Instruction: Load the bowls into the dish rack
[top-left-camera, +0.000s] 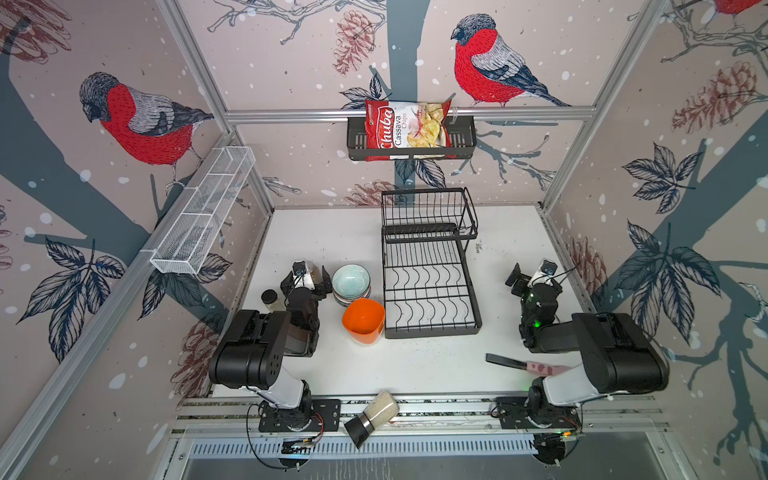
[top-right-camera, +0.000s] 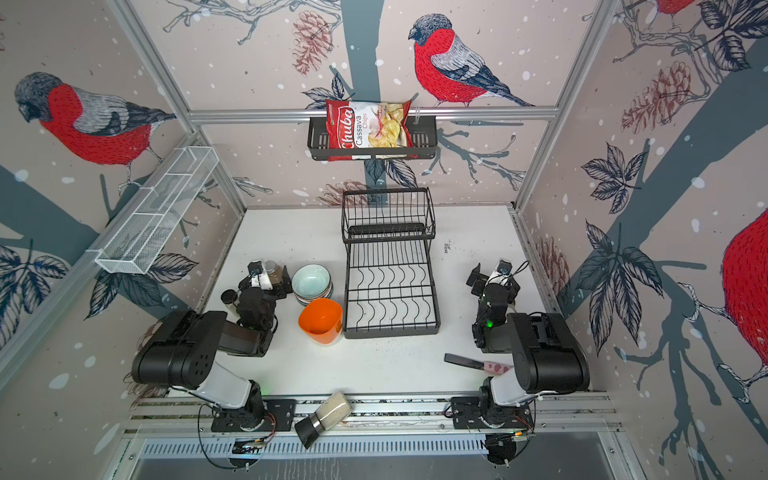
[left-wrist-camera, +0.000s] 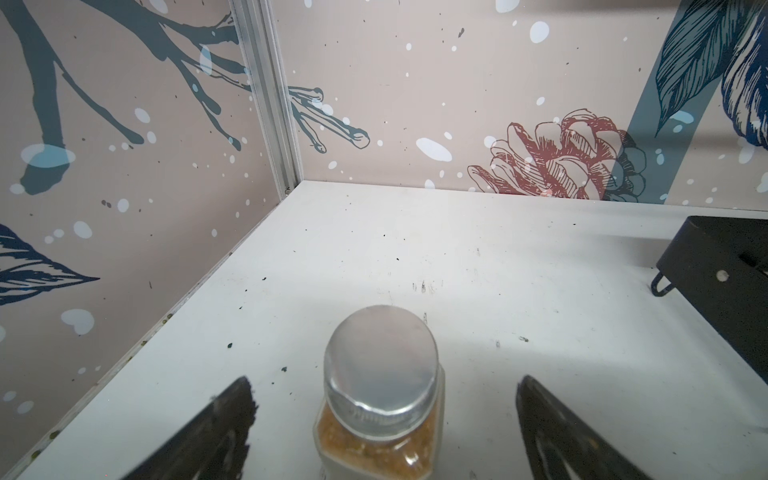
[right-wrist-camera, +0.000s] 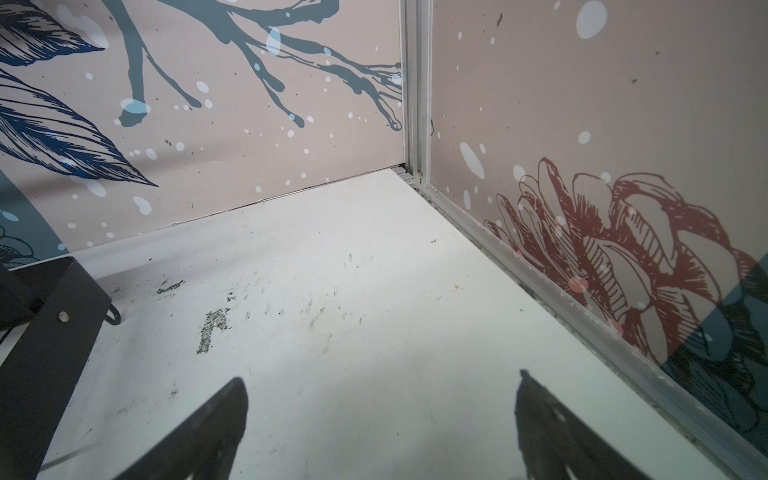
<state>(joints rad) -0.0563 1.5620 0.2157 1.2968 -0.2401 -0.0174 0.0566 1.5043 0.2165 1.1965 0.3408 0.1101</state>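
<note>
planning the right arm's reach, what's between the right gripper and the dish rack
Nothing stands there: only bare white table lies between the right gripper and the dish rack, as both top views show.

The spice jar between the spread fingers of the left gripper is cut off at its base by the wrist picture's edge; in both top views the gripper hides most of it. Just beside that gripper, only rims show of the bowls stacked under the teal bowl. Their number cannot be told, and the orange bowl covers part. Each wrist view catches just a corner of the dish rack. Nearer the table's front edge than the right gripper, the pink-handled tool has its end hidden under the right arm.
</note>
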